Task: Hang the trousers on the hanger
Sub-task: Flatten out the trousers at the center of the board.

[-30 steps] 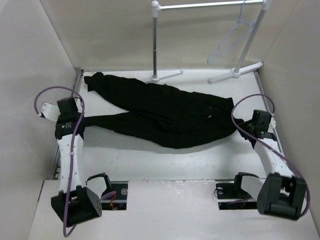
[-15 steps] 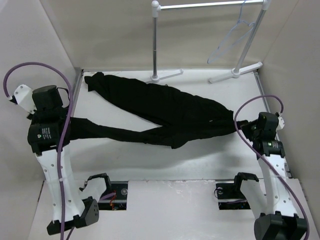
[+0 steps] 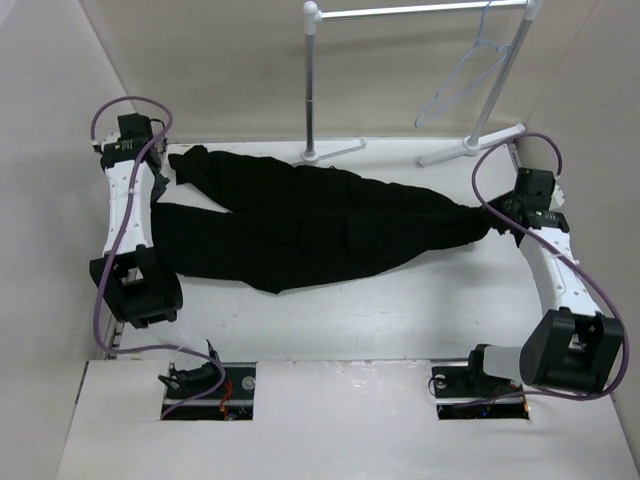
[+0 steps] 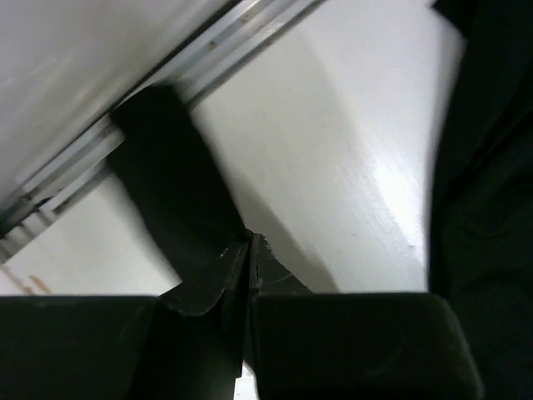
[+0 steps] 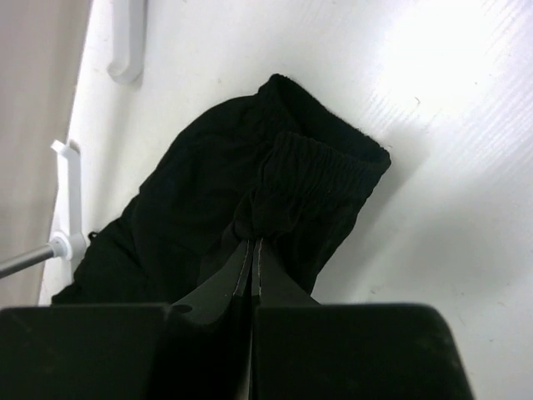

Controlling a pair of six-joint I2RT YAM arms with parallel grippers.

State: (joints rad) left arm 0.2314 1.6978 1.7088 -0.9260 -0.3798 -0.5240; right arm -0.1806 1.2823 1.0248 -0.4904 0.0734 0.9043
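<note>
The black trousers (image 3: pixel 320 215) lie stretched across the white table, legs to the left and waistband to the right. My left gripper (image 3: pixel 157 188) is at the far left, shut on a leg end; in the left wrist view the closed jaws (image 4: pixel 250 243) pinch a strip of black fabric (image 4: pixel 166 179). My right gripper (image 3: pixel 497 222) is shut on the gathered waistband (image 5: pixel 312 171), its tips (image 5: pixel 252 240) buried in the cloth. The pale thin hanger (image 3: pixel 462 78) hangs from the rack's rod at the back right, apart from both grippers.
A white garment rack stands at the back, with a left pole (image 3: pixel 312 80), a right pole (image 3: pixel 505 70) and feet (image 3: pixel 335 150) on the table near the trousers. Beige walls close in both sides. A metal rail (image 4: pixel 208 58) runs along the table's left edge.
My left arm has moved a little farther back at the far left, carrying the leg end. My right arm has moved back and right with the waistband. The trousers now lie stretched wider.
</note>
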